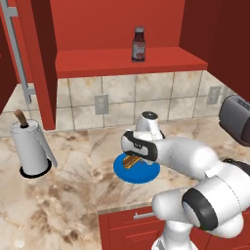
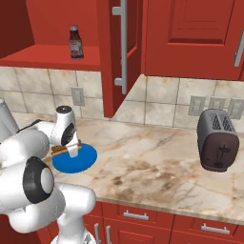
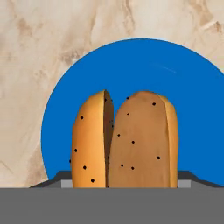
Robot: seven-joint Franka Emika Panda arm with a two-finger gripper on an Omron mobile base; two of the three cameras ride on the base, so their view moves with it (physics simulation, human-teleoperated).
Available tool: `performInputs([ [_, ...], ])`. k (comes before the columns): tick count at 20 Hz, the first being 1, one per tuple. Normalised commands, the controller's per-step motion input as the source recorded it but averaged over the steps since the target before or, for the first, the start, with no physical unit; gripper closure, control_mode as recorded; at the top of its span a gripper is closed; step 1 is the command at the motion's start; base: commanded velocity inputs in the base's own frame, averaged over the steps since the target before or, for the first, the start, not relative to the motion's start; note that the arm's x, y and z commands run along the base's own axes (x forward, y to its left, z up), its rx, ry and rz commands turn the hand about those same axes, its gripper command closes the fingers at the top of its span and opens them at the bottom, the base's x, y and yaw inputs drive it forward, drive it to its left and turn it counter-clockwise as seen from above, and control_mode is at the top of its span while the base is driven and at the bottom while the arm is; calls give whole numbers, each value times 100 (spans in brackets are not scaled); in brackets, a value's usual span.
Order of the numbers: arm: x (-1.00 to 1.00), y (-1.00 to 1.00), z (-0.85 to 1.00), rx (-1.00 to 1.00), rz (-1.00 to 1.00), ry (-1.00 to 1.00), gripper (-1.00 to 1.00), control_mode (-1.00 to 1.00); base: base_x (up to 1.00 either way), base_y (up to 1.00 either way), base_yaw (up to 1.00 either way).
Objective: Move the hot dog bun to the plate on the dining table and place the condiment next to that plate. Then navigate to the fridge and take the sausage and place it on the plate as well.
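A: Where does the gripper stand?

B: It points down over the blue plate, which lies on the beige marble counter. In the hand view the hot dog bun stands between the two dark fingertips, which flank its lower end.

A: And the jaws?

B: Partly open, one on each side of the bun. Whether they already press on it cannot be told from these views.

A: Where is the bun, exactly?

B: On the blue plate, near the middle. It is split lengthwise into two tan halves speckled with dark seeds. In the right base view its end projects to the left of the hand.

A: The condiment?

B: The condiment bottle stands upright on the red shelf of the open cabinet, above the tiled backsplash and well apart from the plate.

A: Other objects?

B: A paper towel holder stands at the counter's left; a grey toaster stands at its right.
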Motion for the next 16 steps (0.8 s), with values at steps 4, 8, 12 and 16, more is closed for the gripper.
performInputs([
  [4,-47,0,100,3,1,1,100,-100,0,0,0],
  [8,-32,0,100,-4,14,11,100,-100,0,0,0],
  [12,-30,0,100,-20,26,12,100,-100,0,0,0],
  [16,-26,-3,95,-27,32,7,100,-100,0,0,0],
])
